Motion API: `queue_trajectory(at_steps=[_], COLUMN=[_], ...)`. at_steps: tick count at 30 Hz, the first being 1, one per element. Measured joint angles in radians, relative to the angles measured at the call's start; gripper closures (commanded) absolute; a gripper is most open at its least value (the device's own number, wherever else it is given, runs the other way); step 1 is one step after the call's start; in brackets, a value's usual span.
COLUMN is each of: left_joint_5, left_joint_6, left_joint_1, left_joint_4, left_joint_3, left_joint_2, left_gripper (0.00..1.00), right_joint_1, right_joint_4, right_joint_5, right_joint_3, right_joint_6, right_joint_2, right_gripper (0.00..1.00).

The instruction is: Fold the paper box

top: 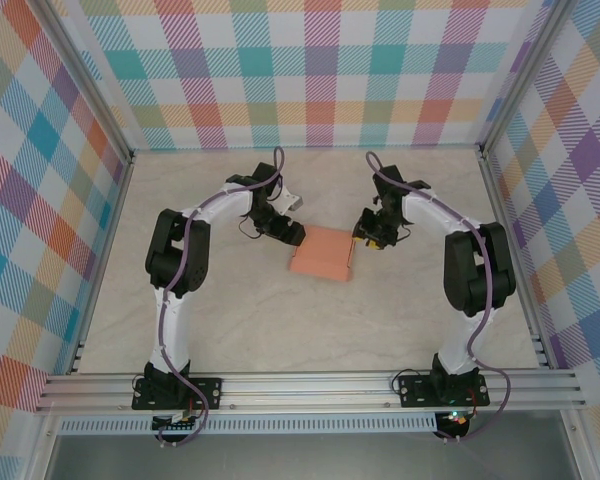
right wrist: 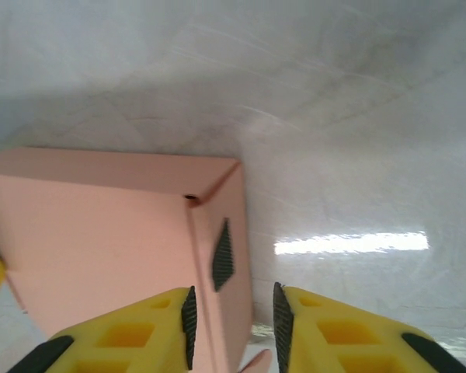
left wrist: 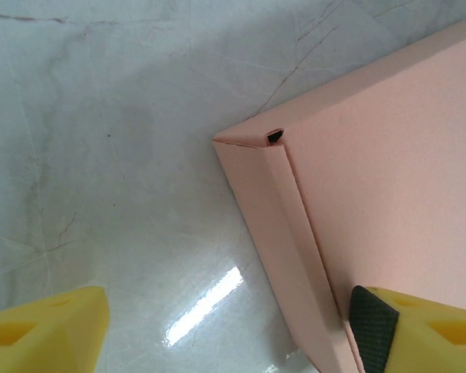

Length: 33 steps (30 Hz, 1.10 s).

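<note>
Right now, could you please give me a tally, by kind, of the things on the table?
Salmon-orange folded card paper box: 1
White-and-black robot arms with yellow-fingered ends, left gripper and right gripper: 2
Total: 3

White-and-black arms (top: pixel 170 320), purple cables (top: pixel 278 165) — yellow jaws, black pads (right wrist: pixel 189 318).

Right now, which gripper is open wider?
The left gripper: its fingers stand far apart, while the right gripper has them close together around the paper box wall.
</note>
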Motion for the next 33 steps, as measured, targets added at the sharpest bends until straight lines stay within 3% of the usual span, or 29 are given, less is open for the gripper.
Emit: queue_trajectory(at_steps=[16, 28, 33], left_joint_5=[0.004, -0.001, 0.0], left_joint_6=[-0.029, -0.045, -0.051], left_joint_1=[0.0, 0.0, 0.0], left_joint_4=[-0.02, -0.023, -0.023], left_joint_3=[0.02, 0.02, 0.02], left_joint_2=[0.017, 0.017, 0.017], left_gripper=[0.19, 0.19, 0.19], right_joint_1=[0.009, 0.009, 0.008], right_joint_4=[0.024, 0.02, 0.021], right_joint_5=[-0.041, -0.014, -0.013], right_joint_3=[0.002, -0.011, -0.018], right_joint_6=[0.008, 0.007, 0.006], right_joint_2=[0.029, 0.03, 0.032], right_gripper=[0.84, 0.82, 0.86])
